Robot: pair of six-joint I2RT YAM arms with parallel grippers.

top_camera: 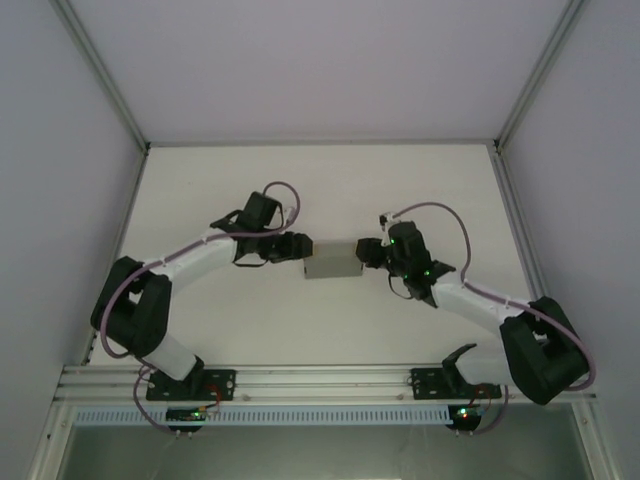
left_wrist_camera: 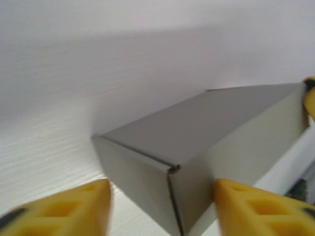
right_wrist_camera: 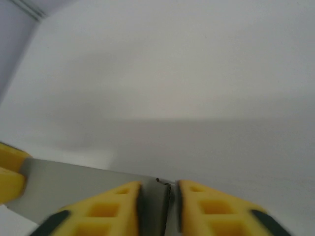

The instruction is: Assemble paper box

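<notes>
- The left pincer [left_wrist_camera: 162, 191] stood open, its yellow fingers [left_wrist_camera: 74, 211] spread to either side of one upright corner of the paper box [left_wrist_camera: 211, 123].
- A strip of white tabletop [left_wrist_camera: 49, 162] showed between one of those fingers and the cardboard. The other finger sat right against the box's side face.
- The right pincer [right_wrist_camera: 158, 191] was drawn in close. Grey cardboard filled the narrow slot between its two yellow fingers, so it looked clamped on the opposite end of the paper box.
- From that wrist, the grey top of the box ran off to the left as far as a yellow fingertip [right_wrist_camera: 10, 177] of the other arm, at the picture's edge.
- The paper box was folded up into a closed rectangular shape of plain matte grey, with sharp creased edges.
- Seen from above, it lay near the middle of the tabletop, directly between the two pincers, with its long side running left to right. It seemed to rest on the surface.
- The two arms [top_camera: 190, 262] reached in toward it from either side, with their elbows bowed outward.
- Pale purple cables [top_camera: 435, 212] looped above the wrists.
- Their bases sat on an aluminium rail [top_camera: 320, 378] along the near edge.
- Pale walls [top_camera: 60, 150] closed in the tabletop on the far side and on both sides.
</notes>
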